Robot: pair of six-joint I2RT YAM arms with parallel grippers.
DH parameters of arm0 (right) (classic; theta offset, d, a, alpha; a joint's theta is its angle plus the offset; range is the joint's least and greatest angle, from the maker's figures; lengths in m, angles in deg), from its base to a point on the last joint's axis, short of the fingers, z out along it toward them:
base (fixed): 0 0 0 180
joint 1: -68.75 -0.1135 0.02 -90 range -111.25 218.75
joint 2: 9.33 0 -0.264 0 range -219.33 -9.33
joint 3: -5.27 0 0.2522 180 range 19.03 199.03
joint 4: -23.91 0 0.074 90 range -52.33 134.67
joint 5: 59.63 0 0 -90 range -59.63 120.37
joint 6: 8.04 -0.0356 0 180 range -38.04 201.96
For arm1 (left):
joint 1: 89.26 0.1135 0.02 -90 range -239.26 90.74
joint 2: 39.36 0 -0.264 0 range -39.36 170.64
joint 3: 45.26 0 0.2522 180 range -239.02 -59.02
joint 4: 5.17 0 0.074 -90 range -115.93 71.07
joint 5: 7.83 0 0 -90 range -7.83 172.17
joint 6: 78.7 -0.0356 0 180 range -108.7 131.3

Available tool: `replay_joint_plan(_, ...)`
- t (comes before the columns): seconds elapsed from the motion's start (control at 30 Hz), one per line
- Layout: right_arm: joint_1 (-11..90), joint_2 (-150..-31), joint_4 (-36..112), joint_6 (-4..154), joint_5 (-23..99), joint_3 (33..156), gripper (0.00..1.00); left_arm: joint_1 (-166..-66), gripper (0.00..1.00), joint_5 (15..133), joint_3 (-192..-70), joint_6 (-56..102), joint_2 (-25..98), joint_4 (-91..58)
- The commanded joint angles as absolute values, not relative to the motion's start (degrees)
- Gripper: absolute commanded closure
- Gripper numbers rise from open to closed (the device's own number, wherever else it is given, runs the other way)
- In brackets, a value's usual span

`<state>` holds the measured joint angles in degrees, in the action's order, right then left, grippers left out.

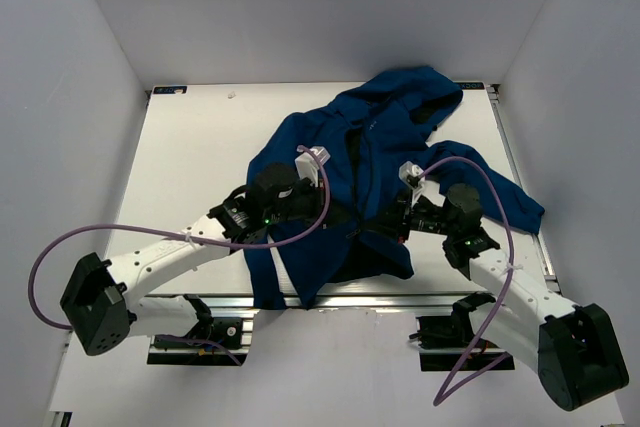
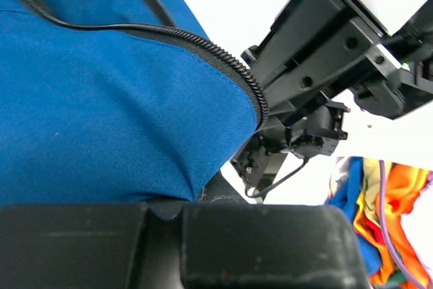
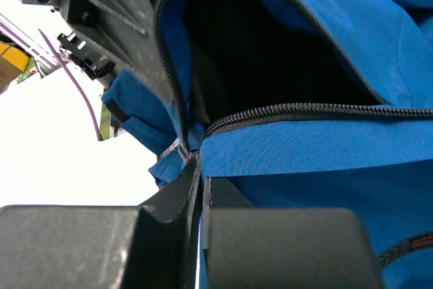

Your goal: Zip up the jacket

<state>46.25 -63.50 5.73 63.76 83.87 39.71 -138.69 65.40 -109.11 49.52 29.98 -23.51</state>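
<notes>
The dark blue hooded jacket (image 1: 380, 137) lies on the white table (image 1: 200, 157), hood at the far right, its front open with dark lining showing. My left gripper (image 1: 338, 215) and right gripper (image 1: 385, 223) meet at the jacket's lower front edge. In the left wrist view the left gripper (image 2: 203, 197) is shut on blue jacket fabric (image 2: 101, 113) just below the zipper teeth (image 2: 223, 59). In the right wrist view the right gripper (image 3: 198, 167) is shut at the bottom of the zipper (image 3: 304, 108), where the two tooth rows meet at the slider (image 3: 181, 151).
White walls enclose the table on three sides. A metal rail (image 1: 340, 299) runs along the near edge, and the jacket hem hangs over it. Purple cables (image 1: 60, 247) loop from both arms. Colourful cloth (image 2: 379, 221) lies beyond the table.
</notes>
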Motion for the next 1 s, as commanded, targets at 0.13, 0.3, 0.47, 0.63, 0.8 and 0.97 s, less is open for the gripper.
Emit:
replay_joint_plan(0.13,46.43,-64.09,-5.75,61.39,84.08,39.94,1.00,-138.39,1.00,60.99,-109.38,48.74,30.87,-20.07)
replay_joint_plan(0.3,46.43,-62.33,-2.77,61.92,83.46,39.59,1.00,-138.21,1.00,64.50,-109.38,48.65,29.55,-22.00)
replay_joint_plan(0.47,46.52,-59.26,-0.57,61.92,78.03,37.93,1.00,-138.13,1.00,64.77,-109.56,47.95,28.06,-22.36)
replay_joint_plan(0.63,46.43,-56.53,-0.91,61.04,71.61,37.05,1.00,-137.95,1.00,64.68,-109.65,47.60,27.53,-22.97)
replay_joint_plan(0.8,46.61,-53.81,-7.67,57.18,66.76,35.11,1.00,-137.95,1.00,63.63,-108.86,47.95,28.14,-21.92)
replay_joint_plan(0.97,46.52,-53.90,-6.73,56.91,71.32,36.16,1.00,-137.95,1.00,62.40,-108.59,48.04,29.02,-21.22)
